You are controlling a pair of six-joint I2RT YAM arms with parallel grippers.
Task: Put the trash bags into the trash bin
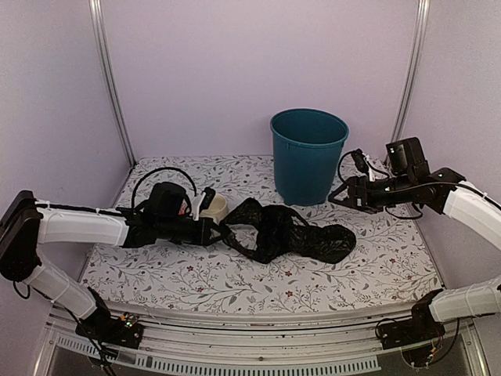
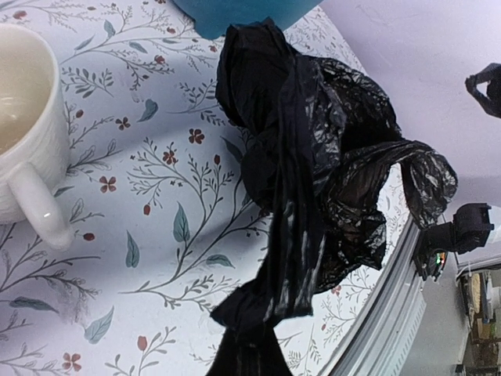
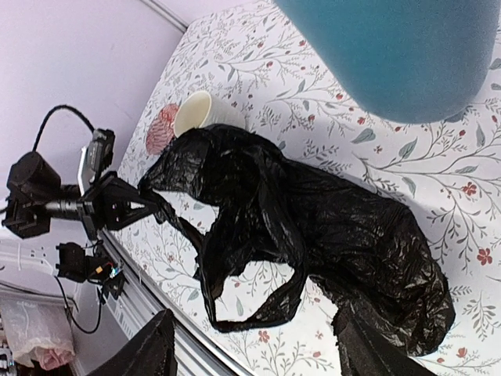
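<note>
The black trash bag (image 1: 293, 235) lies crumpled and stretched across the middle of the floral table, in front of the teal trash bin (image 1: 308, 154). My left gripper (image 1: 216, 231) is shut on the bag's left end, low over the table beside a cream mug (image 1: 214, 206). In the left wrist view the bag (image 2: 313, 164) runs from the jaws (image 2: 244, 356) toward the bin (image 2: 235, 12). My right gripper (image 1: 338, 197) is open and empty, hovering right of the bin, above the bag's right end. Its fingers (image 3: 145, 352) frame the bag (image 3: 313, 211) and bin (image 3: 391, 47).
The mug also shows in the left wrist view (image 2: 23, 133) and the right wrist view (image 3: 203, 113), close to the bag's left end. Purple walls with metal posts (image 1: 109, 78) close in the back and sides. The table's front edge has a metal rail (image 1: 258, 317).
</note>
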